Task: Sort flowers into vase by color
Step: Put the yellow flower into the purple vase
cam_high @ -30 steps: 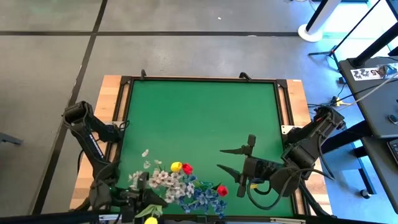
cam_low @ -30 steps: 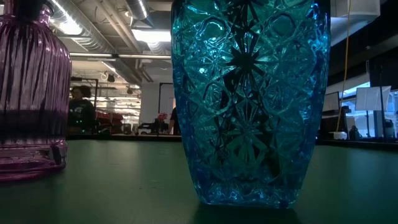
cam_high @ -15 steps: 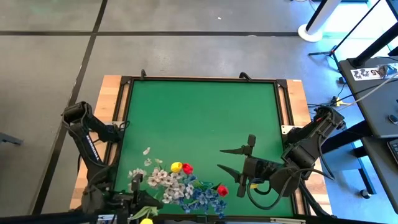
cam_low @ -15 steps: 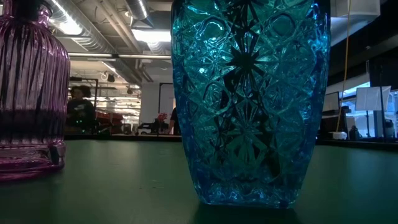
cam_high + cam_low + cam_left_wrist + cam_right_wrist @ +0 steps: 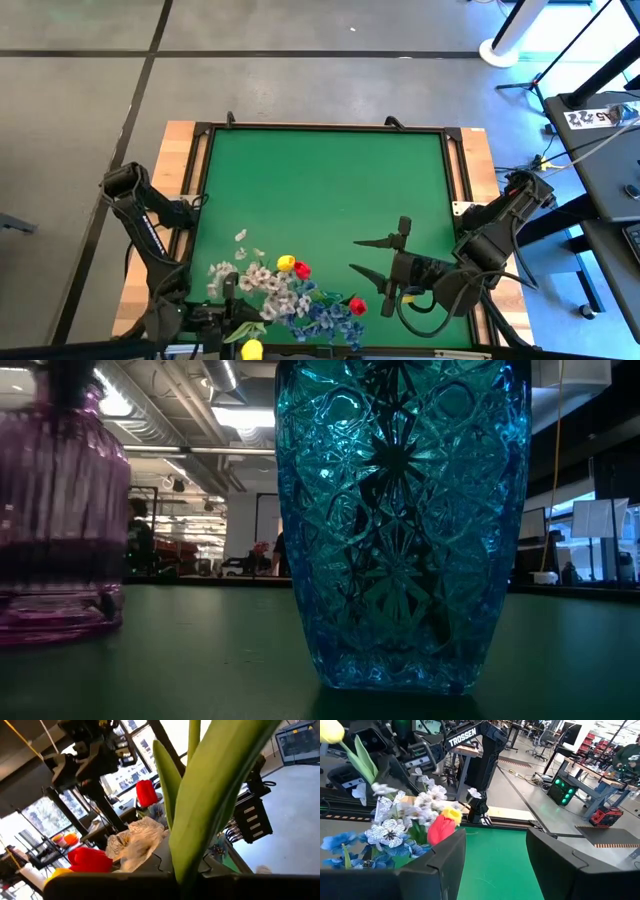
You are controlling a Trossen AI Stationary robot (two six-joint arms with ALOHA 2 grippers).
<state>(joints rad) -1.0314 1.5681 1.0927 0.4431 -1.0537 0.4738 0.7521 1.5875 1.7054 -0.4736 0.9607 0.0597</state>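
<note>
Flowers (image 5: 290,295) stand bunched at the near edge of the green table (image 5: 330,180), between the two arms: white sprays (image 5: 258,283) toward the left arm, a blue bunch (image 5: 325,318) toward the right arm, a yellow tulip (image 5: 286,263) touching a red tulip (image 5: 302,269) in the middle, and a second red tulip (image 5: 357,306) on the blue bunch's right side. From above, the containers under the blooms are hidden. At table height two show: a blue cut-glass vase (image 5: 400,520) close to the camera and a purple ribbed vase (image 5: 62,510) beside it, well apart. Contents of either vase cannot be made out through the glass.

Left gripper (image 5: 236,336) sits at the table's near edge beside the white sprays, jaws closed on the green stalk of a second yellow tulip (image 5: 250,349); the stalk and leaves (image 5: 200,795) rise straight out of its fingers.

Right gripper (image 5: 368,256) hovers over bare green surface near the second red tulip, fingers half open, holding nothing
</note>
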